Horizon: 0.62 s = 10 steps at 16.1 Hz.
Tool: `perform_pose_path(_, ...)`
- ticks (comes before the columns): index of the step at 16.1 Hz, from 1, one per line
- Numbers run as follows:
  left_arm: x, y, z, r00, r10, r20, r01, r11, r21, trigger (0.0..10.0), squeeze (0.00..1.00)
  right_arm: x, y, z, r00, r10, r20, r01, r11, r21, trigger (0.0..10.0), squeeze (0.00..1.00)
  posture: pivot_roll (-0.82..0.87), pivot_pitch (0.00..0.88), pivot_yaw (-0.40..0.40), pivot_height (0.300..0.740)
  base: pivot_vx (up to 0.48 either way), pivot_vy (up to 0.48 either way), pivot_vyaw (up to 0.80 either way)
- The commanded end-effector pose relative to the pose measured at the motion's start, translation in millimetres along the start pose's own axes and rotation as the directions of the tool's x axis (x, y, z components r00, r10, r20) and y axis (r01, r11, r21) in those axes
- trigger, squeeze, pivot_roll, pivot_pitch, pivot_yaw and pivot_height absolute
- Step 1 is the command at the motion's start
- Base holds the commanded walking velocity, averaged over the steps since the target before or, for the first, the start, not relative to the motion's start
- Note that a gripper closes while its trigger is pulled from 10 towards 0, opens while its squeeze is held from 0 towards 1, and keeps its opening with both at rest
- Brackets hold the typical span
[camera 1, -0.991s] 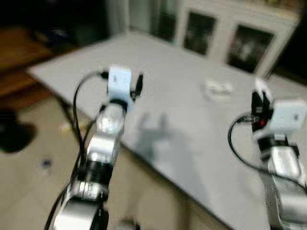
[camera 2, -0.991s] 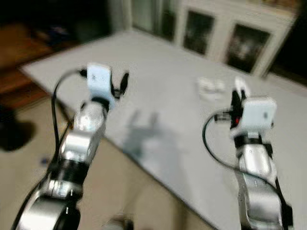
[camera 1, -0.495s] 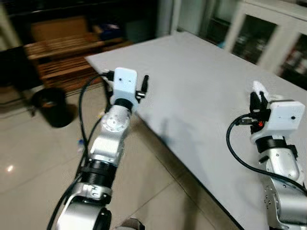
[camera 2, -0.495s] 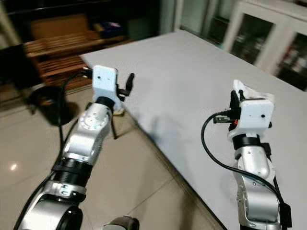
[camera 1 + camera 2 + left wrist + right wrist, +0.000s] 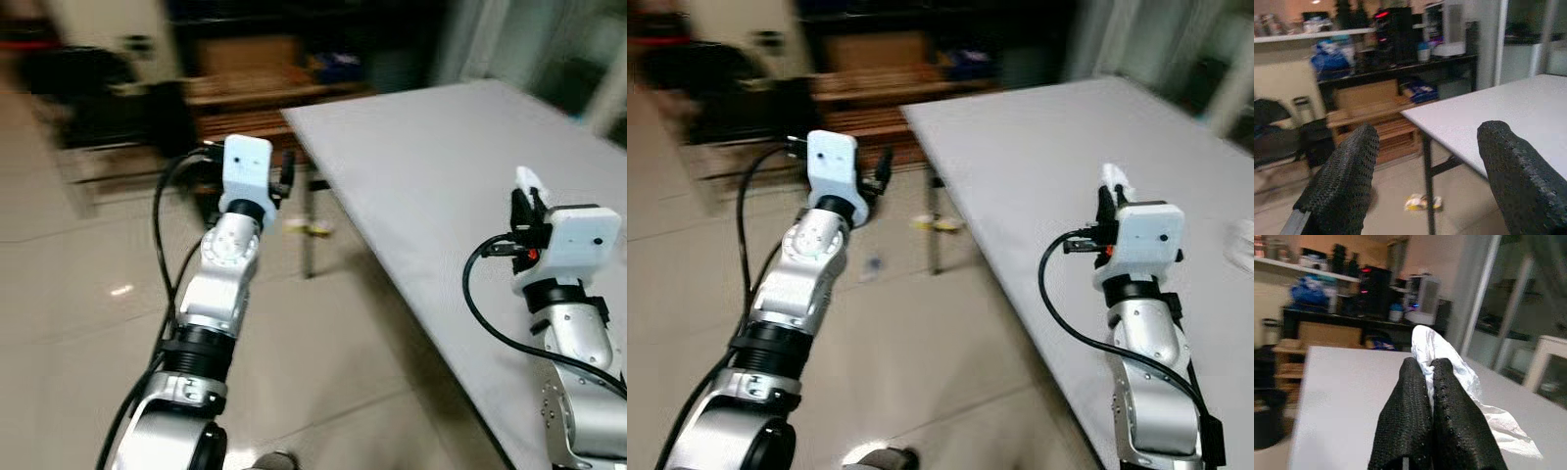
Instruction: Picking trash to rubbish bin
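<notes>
Right claw [image 5: 1431, 396] clamped shut on crumpled white tissue [image 5: 1459, 377], light, soft, held mid-wad above the worktop [image 5: 460, 166]; left claw [image 5: 1425, 181] wide open, empty.

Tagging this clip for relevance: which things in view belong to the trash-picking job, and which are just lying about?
Job:
- white crumpled tissue, pinched in the right gripper
- yellow wrapper on the floor by the table leg
- left gripper, fingers open, empty

Lying about:
- grey table
- wooden shelf unit
- dark shelf clutter
</notes>
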State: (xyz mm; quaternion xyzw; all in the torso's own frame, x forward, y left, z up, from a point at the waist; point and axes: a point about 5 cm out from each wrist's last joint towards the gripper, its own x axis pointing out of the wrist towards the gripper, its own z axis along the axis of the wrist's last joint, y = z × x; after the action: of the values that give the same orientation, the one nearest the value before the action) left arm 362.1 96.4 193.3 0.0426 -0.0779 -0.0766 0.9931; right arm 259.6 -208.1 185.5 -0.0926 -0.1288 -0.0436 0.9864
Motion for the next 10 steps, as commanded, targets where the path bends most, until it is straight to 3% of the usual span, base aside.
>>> perform_pose_path(1,2.0,-2.3,4.6,1.000,-0.008,0.006,0.008,1.000,0.000,10.0,0.00,-0.5,-1.1,4.0,1.000,-0.006,0.019,0.006,1.000,-0.007,10.0,0.00,0.16,0.051,-0.017,0.740,0.000,0.000,0.80)
perform_pose_path(6,4.4,-3.8,6.8,1.000,-0.030,0.001,0.030,0.999,-0.022,10.0,0.00,-1.7,0.1,3.1,1.000,-0.005,0.016,0.005,1.000,-0.002,10.0,0.00,0.16,0.055,-0.012,0.740,0.000,0.000,0.80)
perform_pose_path(9,4.7,-10.4,10.1,0.995,-0.099,0.016,0.100,0.993,-0.061,10.0,0.00,-2.0,0.9,2.5,1.000,-0.004,0.014,0.004,1.000,-0.001,10.0,0.00,0.16,0.055,-0.012,0.740,0.000,0.000,0.80)
perform_pose_path(10,4.4,-12.0,10.8,0.993,-0.113,0.020,0.114,0.991,-0.067,10.0,0.00,-2.4,-0.1,2.8,1.000,-0.016,0.015,0.016,1.000,0.018,10.0,0.00,0.16,0.056,-0.014,0.740,0.000,0.000,0.00)
